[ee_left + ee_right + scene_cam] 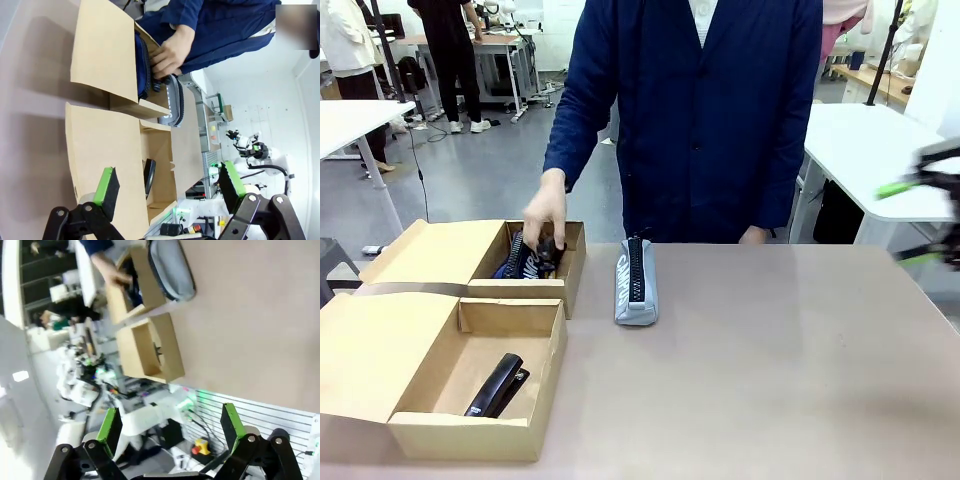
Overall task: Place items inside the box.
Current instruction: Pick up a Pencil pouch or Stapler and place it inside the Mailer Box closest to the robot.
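Left gripper [169, 186] and right gripper [170, 426] both stand with fingers spread apart, holding nothing, the right one at the right edge of the table [770, 370]. A black stapler [495, 384] lies inside the open nearer box [470, 437]. Just behind it, a person's hand [546, 217] reaches into a second box [520, 290] holding a navy pouch [141, 65]. A grey pencil case [636, 280] lies on the table just beside that box.
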`<move>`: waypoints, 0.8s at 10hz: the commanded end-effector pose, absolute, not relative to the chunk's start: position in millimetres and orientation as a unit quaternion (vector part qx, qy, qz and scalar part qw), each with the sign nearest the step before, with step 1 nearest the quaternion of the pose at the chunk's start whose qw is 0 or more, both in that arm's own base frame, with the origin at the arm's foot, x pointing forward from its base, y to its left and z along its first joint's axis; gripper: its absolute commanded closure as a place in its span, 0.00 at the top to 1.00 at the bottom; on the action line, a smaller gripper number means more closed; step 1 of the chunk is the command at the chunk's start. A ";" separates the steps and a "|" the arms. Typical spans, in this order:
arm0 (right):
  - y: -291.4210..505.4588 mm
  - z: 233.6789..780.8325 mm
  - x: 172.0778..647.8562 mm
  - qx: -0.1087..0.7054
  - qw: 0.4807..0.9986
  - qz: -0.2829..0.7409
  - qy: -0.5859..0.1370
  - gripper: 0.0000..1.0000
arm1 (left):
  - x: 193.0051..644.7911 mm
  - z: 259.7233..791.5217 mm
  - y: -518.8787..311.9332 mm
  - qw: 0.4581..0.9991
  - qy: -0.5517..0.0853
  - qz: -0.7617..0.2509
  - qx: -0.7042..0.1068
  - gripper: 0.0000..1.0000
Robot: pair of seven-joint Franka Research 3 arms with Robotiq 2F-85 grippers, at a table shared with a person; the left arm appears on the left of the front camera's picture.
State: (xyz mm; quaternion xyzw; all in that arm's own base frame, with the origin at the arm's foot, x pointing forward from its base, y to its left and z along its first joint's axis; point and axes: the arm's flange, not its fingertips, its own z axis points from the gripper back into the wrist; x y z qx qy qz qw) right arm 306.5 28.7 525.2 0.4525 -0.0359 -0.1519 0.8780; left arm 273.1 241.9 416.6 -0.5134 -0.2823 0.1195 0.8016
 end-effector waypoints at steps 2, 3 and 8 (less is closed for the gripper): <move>183.3 497.9 359.0 0.348 0.933 -0.085 -0.010 1.00 | 273.6 417.4 241.7 0.794 -0.297 0.114 -0.519 1.00; 225.7 487.6 367.9 0.313 0.948 -0.062 0.001 1.00 | 273.6 417.4 241.7 0.794 -0.297 0.114 -0.519 1.00; 282.2 464.7 346.2 0.299 0.954 -0.026 0.006 1.00 | 273.6 417.4 241.7 0.794 -0.297 0.114 -0.519 1.00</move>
